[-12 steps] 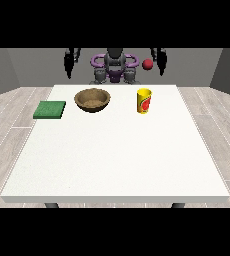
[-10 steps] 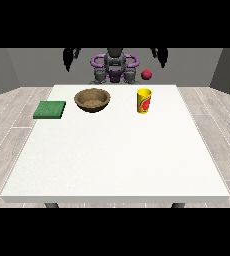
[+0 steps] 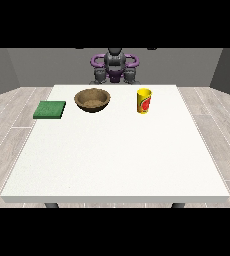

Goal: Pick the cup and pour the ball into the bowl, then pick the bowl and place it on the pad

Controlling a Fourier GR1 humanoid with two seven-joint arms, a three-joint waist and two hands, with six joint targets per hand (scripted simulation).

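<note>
A yellow cup (image 3: 144, 101) with a red mark stands upright on the white table (image 3: 117, 160), right of centre near the far edge. To its left sits a brown wooden bowl (image 3: 92, 99), and I see nothing inside it. A flat green pad (image 3: 50, 109) lies at the table's left edge. No ball shows anywhere. Both arms are raised out of the picture. Only a dark sliver of the hand at the view's left (image 3: 80, 48) and of the hand at the view's right (image 3: 151, 48) shows at the scene's top edge, far above the objects.
The robot's lower body with purple hips stands behind the table's far edge. Grey plank floor surrounds the table. The wide white tabletop stretches from the three objects to the near edge.
Both hands rose from beside the robot's waist to the top edge. The red ball that was dropping near the hand at the view's right is gone from sight.
</note>
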